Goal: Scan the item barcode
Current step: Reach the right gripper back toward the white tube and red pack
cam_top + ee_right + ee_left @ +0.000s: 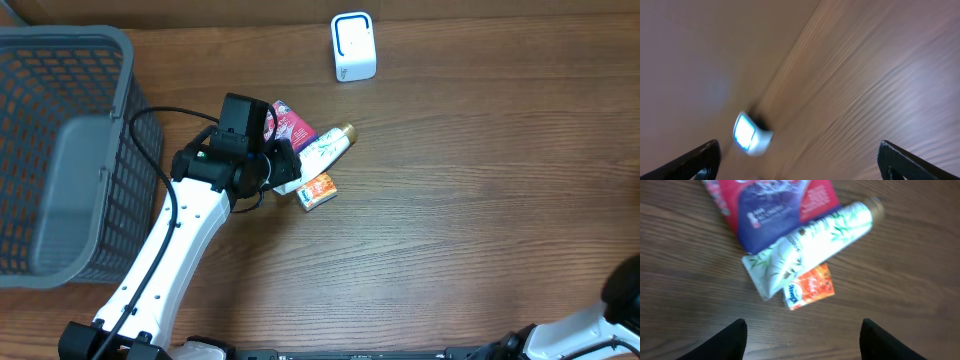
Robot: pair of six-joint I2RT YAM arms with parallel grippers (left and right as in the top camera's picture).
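Three items (288, 122) lie heaped, so the left gripper (803, 332) hangs over the tube (815, 240), jaws apart and empty, while the right gripper (799, 152), spread wide too, eyes the scanner (752, 135)

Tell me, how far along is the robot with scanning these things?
Nothing looks done yet: the pouch, tube and orange pack lie together on the table, none near the scanner. In hand: the left gripper hangs open over the tube. The right gripper is open and empty. Left to do: grasp an item and show its barcode to the scanner.
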